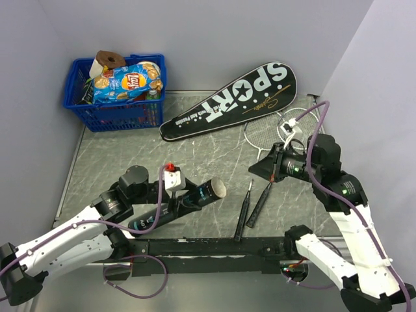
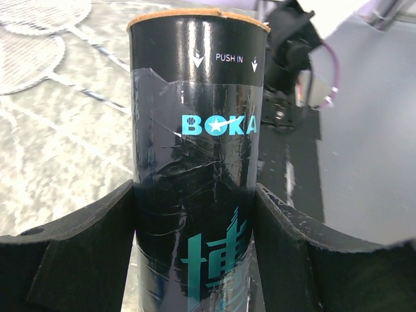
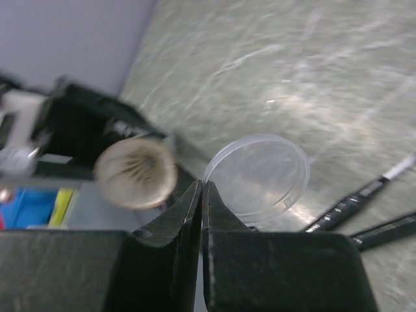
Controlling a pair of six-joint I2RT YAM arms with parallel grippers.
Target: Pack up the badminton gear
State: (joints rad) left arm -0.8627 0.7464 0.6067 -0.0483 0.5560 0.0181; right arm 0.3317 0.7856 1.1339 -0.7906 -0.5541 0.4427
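My left gripper is shut on the dark cylindrical tube, which lies tilted with its open end pointing right. In the left wrist view the tube, lettered "BOKA", fills the space between the fingers. My right gripper is shut on the edge of a clear round plastic lid, a short way from the tube's pale open end. Two silver rackets lie at the right, with their black handles near the front. The black "SPORT" cover lies at the back. No loose shuttlecock shows.
A blue plastic basket of snacks stands at the back left corner. Grey walls close in the left, back and right sides. The racket handles lie just in front of my right gripper.
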